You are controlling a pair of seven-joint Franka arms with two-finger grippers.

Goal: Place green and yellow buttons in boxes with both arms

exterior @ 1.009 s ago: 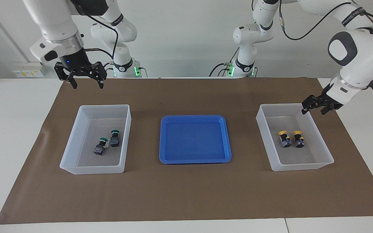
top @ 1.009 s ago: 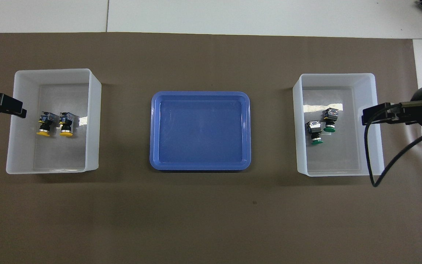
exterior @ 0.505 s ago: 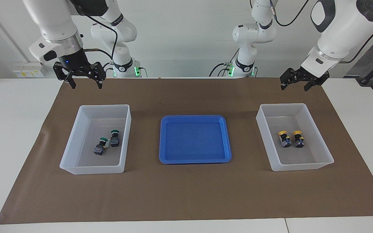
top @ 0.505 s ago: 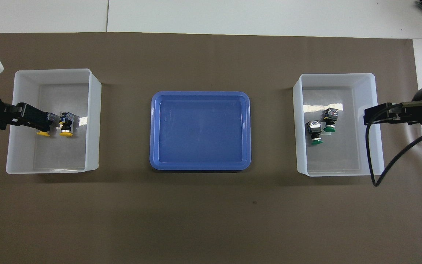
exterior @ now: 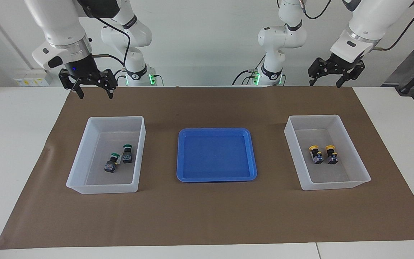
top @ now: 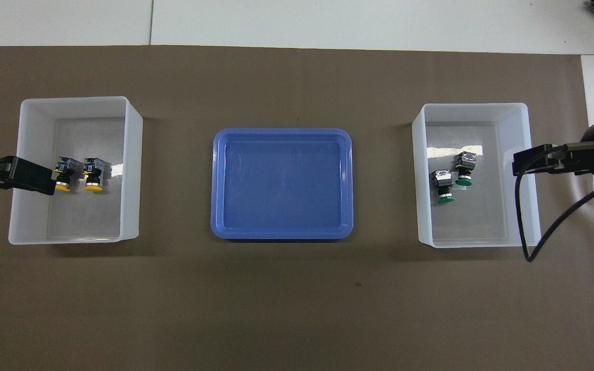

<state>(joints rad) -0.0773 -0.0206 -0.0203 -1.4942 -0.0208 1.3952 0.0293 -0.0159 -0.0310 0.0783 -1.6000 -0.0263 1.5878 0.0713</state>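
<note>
Two green buttons (exterior: 111, 162) (exterior: 127, 154) lie in the box (exterior: 116, 118) at the right arm's end; they also show in the overhead view (top: 444, 186) (top: 465, 170). Two yellow buttons (exterior: 315, 154) (exterior: 331, 154) lie side by side in the other box (exterior: 313, 117) at the left arm's end, also seen from overhead (top: 64, 175) (top: 92, 176). My right gripper (exterior: 96, 95) is open and empty, raised over the mat's edge by its box. My left gripper (exterior: 325, 83) is open and empty, raised high over the mat's edge by its box.
A shallow blue tray (exterior: 216, 154) sits empty between the two boxes on the brown mat (exterior: 207, 216). The white bases of my two arms, with green lights (exterior: 135, 72), stand at the table's edge.
My left arm has swung up and away from the outer rim of the yellow buttons' box to a high spot over the mat's edge. My right gripper has barely moved.
</note>
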